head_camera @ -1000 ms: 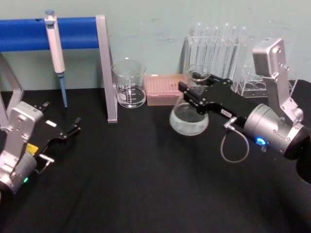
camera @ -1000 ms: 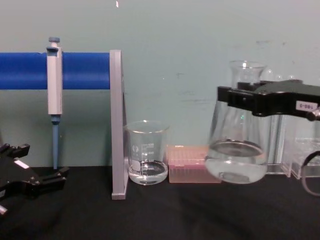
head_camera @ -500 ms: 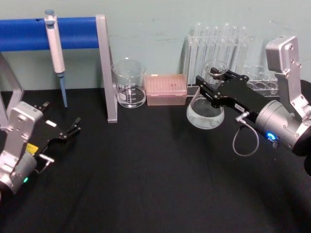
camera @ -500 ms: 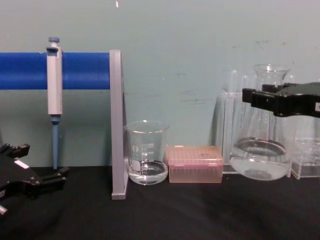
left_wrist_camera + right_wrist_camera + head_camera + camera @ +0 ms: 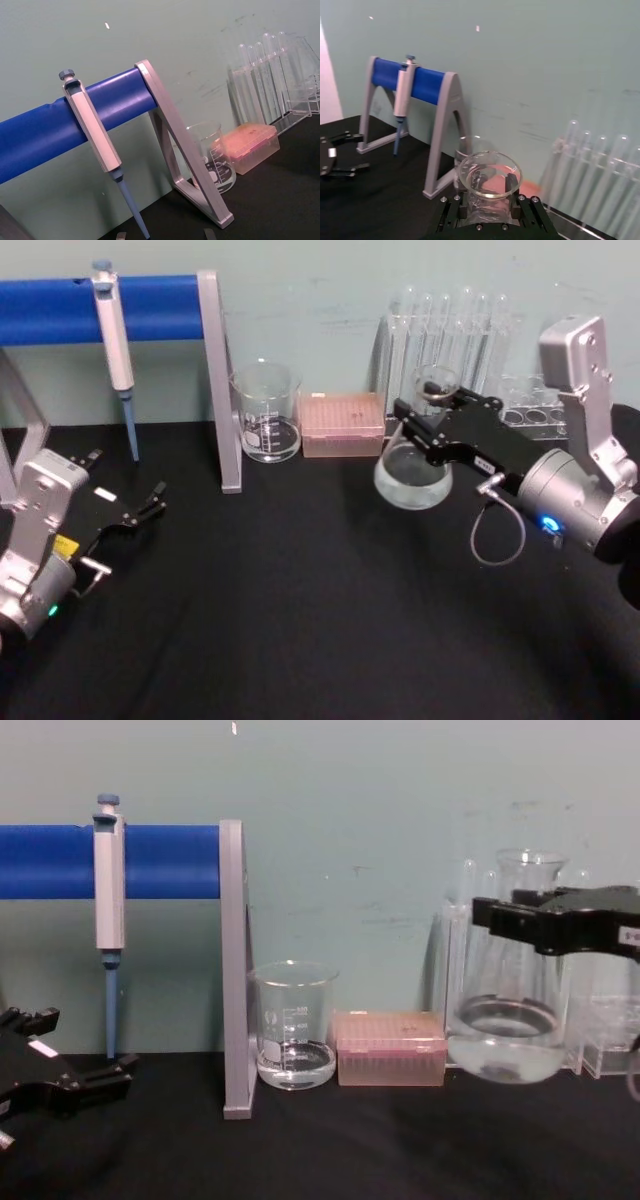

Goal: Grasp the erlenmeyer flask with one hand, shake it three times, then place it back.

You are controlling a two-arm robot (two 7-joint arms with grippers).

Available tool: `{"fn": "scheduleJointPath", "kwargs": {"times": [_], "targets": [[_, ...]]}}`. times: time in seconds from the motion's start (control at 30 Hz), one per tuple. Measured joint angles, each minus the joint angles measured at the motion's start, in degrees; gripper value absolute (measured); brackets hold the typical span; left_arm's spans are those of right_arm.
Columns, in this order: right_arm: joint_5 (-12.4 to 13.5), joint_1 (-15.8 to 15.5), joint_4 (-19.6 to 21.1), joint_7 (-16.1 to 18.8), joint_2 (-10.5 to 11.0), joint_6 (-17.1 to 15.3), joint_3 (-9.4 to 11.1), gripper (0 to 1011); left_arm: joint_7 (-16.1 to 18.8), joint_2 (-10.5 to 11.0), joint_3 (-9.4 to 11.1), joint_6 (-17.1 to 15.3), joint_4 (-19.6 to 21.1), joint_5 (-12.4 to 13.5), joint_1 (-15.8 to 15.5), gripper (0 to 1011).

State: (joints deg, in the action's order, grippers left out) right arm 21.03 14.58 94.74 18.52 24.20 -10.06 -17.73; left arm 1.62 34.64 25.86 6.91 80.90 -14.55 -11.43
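**Black bench, green wall: flask held aloft on the right**

Black cloth covers the table (image 5: 300,620), and a pale green wall closes it off behind.

At the far left, the left gripper (image 5: 90,1042) lies parked low over the table. Its two fingers are spread apart with nothing between them.

Behind it stands a grey frame with a blue crossbar (image 5: 150,305). A grey pipette (image 5: 115,340) hangs from the bar with its blue tip pointing down. Just right of the frame's upright leg sits a straight-sided glass beaker (image 5: 266,412) holding a little clear liquid. A pink tip box (image 5: 343,424) sits close beside the beaker, by the wall.

Right of the box is the erlenmeyer flask (image 5: 413,470), in front of a clear rack of tall test tubes (image 5: 450,330). The right gripper (image 5: 433,412) reaches in from the right edge and is closed around the flask's narrow neck, just under the rimmed mouth. In the right wrist view the mouth sits squarely between the two black jaws, which press on either side of the neck.

The flask stands roughly upright, with clear liquid pooled in its wide base. In the chest view the base appears to hang a little above the table, level with the tip box and not resting on the cloth.
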Motion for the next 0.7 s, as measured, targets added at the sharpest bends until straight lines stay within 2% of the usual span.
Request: {"fn": "scheduleJointPath", "kwargs": {"times": [0.27, 0.7], "targets": [[0.9, -0.3, 1.3, 2.8, -0.2, -0.1, -1.9, 451, 0.0, 0.0, 0.0, 0.0, 0.0, 0.0, 0.0, 1001], [3.9, 0.0, 4.4, 8.8, 1.6, 1.1, -6.7, 451, 0.0, 0.0, 0.0, 0.0, 0.0, 0.0, 0.0, 1001]]}}
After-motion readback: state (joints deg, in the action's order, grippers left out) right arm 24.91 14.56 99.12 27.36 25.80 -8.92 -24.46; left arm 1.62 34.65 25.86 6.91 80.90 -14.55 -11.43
